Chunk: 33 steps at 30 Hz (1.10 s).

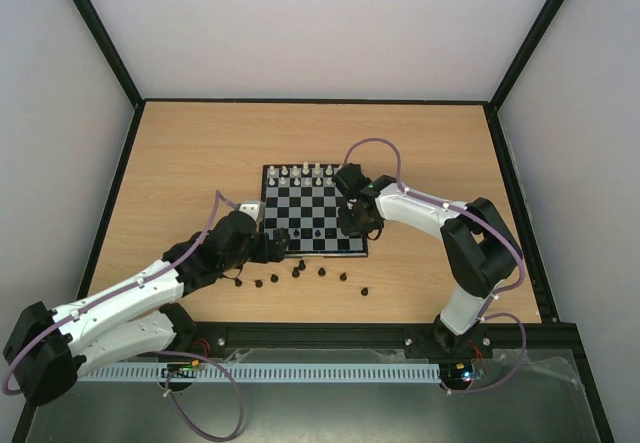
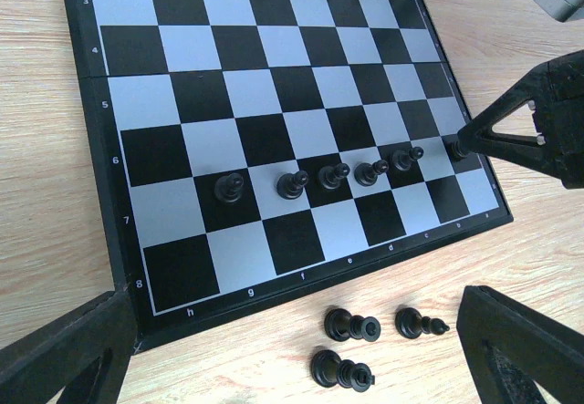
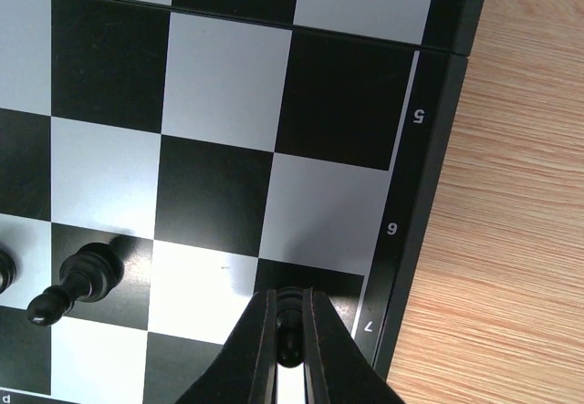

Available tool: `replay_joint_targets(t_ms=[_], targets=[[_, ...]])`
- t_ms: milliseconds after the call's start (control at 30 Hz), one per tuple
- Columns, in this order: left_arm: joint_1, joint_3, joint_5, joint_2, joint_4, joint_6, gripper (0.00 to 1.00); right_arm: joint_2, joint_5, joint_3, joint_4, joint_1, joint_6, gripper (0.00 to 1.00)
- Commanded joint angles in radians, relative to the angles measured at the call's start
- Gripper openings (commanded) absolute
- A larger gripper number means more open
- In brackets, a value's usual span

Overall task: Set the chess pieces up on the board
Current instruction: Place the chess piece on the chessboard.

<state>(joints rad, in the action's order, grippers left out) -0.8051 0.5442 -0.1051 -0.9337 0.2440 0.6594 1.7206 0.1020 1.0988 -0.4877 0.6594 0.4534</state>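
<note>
right gripper [image 2: 464, 139]: clamped on black pawn [image 3: 289, 302], rank 7, right edge of board [image 3: 429, 194] | five more black pawns [image 2: 333, 176] in row just left of it | left gripper [image 1: 277, 243]: jaws wide, empty, over near-left board edge | loose black pieces [image 2: 351, 326] on table [image 1: 180, 163] beside near edge | white pieces [image 1: 305, 173] along far rank

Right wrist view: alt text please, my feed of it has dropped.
The right end effector is shut on a small black chess piece over a dark square at the numbered edge of the board. A black pawn stands nearby; wooden table lies beyond.
</note>
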Motion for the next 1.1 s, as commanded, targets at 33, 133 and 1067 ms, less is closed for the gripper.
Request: replay_joint_targets(t_ms=[33,133,1067], targets=[[0.008,0.007,0.004,-0.006,-0.028,-0.011,0.99,0.029,0.017,0.006,-0.036,-0.009,-0.013,0.04],[0.009,0.008,0.005,-0.012,-0.032,-0.012,0.99,0.025,0.016,0.004,-0.041,-0.009,-0.014,0.04],[0.011,-0.003,0.007,-0.001,-0.036,-0.011,1.0,-0.096,-0.027,-0.002,-0.024,-0.009,-0.012,0.29]])
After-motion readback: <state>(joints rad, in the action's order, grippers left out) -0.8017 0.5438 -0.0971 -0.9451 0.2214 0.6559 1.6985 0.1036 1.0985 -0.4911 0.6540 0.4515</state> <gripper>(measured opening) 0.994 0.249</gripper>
